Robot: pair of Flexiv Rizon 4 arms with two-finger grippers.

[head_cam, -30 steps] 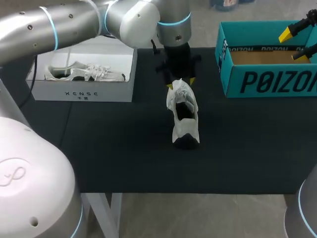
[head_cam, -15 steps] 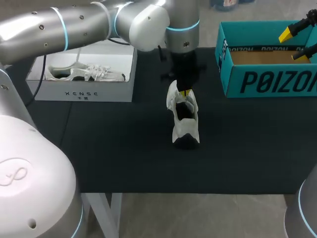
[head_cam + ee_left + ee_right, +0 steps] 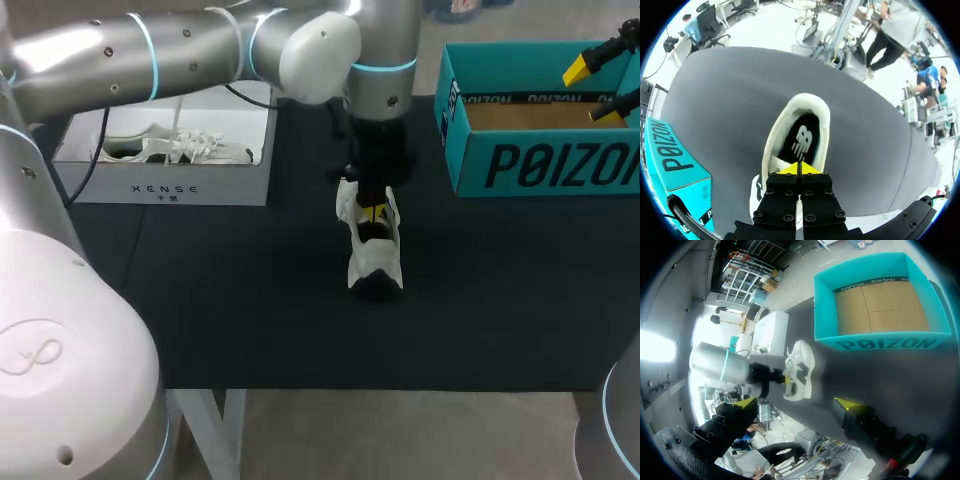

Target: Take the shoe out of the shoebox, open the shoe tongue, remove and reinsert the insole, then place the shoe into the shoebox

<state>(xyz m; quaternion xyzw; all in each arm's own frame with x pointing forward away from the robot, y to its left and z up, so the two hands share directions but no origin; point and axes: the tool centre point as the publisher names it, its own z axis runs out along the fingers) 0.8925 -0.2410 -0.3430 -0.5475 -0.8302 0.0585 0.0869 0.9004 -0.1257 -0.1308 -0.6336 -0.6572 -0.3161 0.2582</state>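
Left fingers (image 3: 788, 169) lowered into shoe (image 3: 771, 150) opening, tips together above insole (image 3: 801, 140).

Lettering on teal shoebox (image 3: 540, 165), on white box (image 3: 232, 188)

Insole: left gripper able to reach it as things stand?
Probably yes. The left gripper sits shut at the mouth of the shoe; the black insole lies exposed just ahead, nothing over it.

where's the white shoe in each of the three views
Head view: white shoe mid-table, left gripper dipped into its opening.
Left wrist view: white shoe just ahead of the left gripper, opening in plain sight.
Right wrist view: white shoe ahead of the right gripper, apart from it.
Shared landmark: the teal shoebox beside the shoe.
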